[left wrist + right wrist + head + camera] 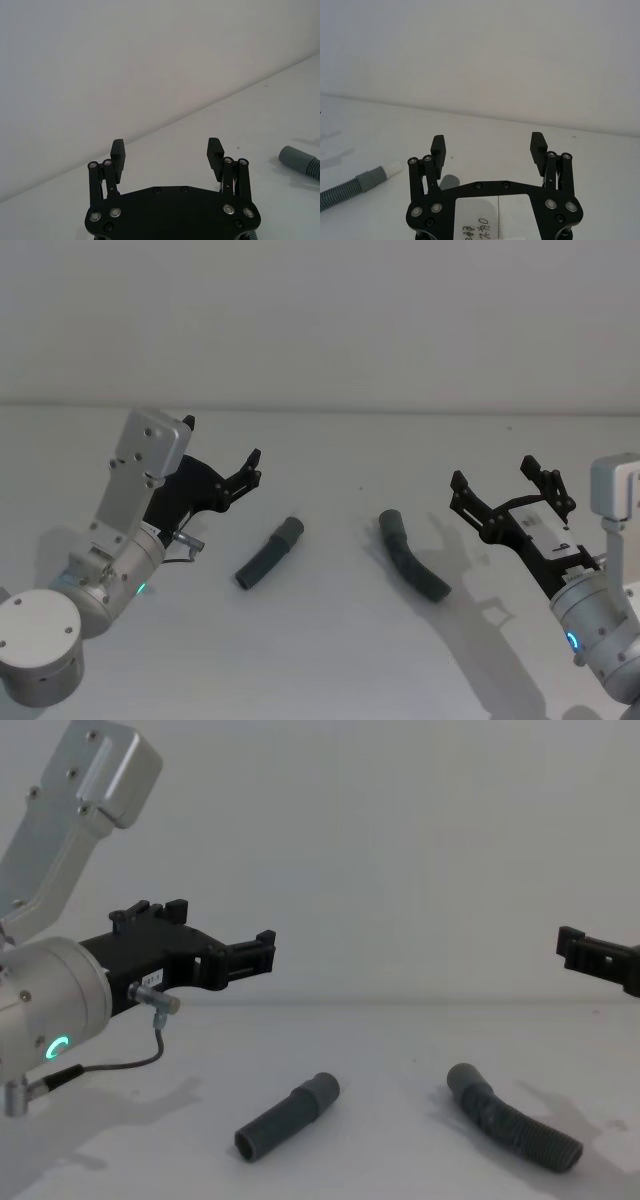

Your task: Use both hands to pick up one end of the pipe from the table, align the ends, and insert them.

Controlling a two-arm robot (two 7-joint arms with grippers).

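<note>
Fingers (118, 150) of the left gripper (167, 150) stood spread wide with nothing between them, and the right gripper (489, 145) held its fingers (438, 146) just as far apart, also bare. Both hung above the table (330, 660), one out at the left side, the other at the right, each well apart from the pipe pieces. Between them lay the straight tube (268, 555) and, near it on the right, the curved hose (412, 568), not touching.

From the head and chest views both pieces looked plain dark grey, the tube stepped to a paler collar at its far end, the hose bent and ribbed. The right wrist view picked out more: ribbing, a smooth grey cuff (370, 178), then a white tip (393, 168) resting on the table. The left wrist view caught a round grey end (296, 159) at its edge; I could not tell which piece it belonged to.
</note>
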